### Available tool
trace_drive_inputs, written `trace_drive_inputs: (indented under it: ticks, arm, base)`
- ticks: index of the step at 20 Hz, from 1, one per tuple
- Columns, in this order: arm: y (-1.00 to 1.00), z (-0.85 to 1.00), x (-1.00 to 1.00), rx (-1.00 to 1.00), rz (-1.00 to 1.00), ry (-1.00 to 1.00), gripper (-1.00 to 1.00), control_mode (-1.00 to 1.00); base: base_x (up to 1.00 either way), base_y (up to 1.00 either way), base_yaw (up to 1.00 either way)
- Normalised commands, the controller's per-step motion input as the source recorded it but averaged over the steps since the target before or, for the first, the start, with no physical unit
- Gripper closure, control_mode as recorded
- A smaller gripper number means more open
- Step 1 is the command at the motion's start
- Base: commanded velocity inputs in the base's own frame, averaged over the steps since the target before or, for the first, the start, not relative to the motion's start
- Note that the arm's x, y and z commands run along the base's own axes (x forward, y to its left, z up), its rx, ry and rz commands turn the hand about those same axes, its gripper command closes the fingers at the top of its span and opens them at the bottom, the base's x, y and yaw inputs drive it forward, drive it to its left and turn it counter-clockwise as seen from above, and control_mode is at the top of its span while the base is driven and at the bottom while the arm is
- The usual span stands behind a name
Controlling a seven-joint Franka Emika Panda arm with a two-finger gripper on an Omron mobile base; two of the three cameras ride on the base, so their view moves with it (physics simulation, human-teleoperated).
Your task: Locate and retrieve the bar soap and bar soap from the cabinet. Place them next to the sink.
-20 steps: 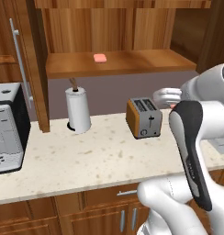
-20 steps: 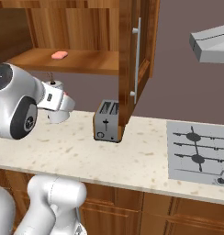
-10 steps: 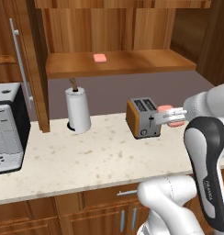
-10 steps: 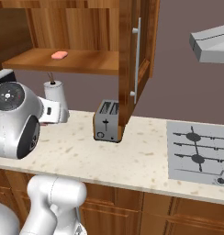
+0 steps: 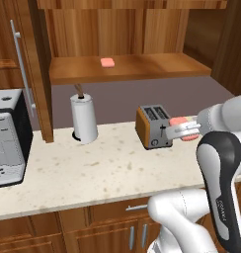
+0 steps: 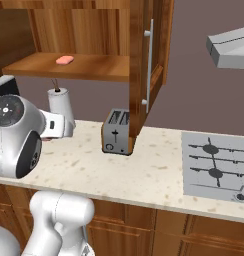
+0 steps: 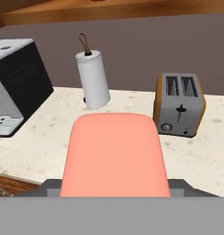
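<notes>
Gripper: the gripper [image 5: 184, 129] hung above the tabletop [image 5: 117, 168] at the near right, closed on one bar soap [image 7: 114, 153], which lay flat between the fingers; the same bar showed pink at the fingers in the left base view [image 5: 179, 121].
Held bar, long axis: it ran across the gripper's own line, sticking out on both sides of the fingers.
Middle ground: the toaster [image 5: 153, 126] stood just beside the gripper on its left, with the paper towel roll [image 5: 84, 117] further left and the coffee machine [image 5: 9, 136] at the far left.
Second bar soap: it lay on the cabinet [image 5: 38, 59] shelf [image 5: 127, 68], above and to the far left of the gripper, well apart from it.
Sink: I could not see it, so which way the held bar had to travel could not be told.
Stage, as I judged: first bar in transit, second untouched.
</notes>
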Motion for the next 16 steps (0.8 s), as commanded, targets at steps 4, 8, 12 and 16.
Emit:
trace_drive_inputs:
  ticks: [4, 8, 12, 16]
  arm:
    - [0.00, 0.00, -0.04, 0.00, 0.00, 0.00, 1.00, -1.00]
    - [0.00, 0.00, -0.06, 0.00, 0.00, 0.00, 1.00, -1.00]
    - [0.00, 0.00, 0.00, 0.00, 0.00, 0.00, 1.00, 1.00]
    - [0.00, 0.00, 0.00, 0.00, 0.00, 0.00, 1.00, 1.00]
  base:
    - [0.00, 0.00, 0.00]
    - [0.00, 0.00, 0.00]
    - [-0.10, 0.00, 0.02]
    - [-0.11, 0.07, 0.28]
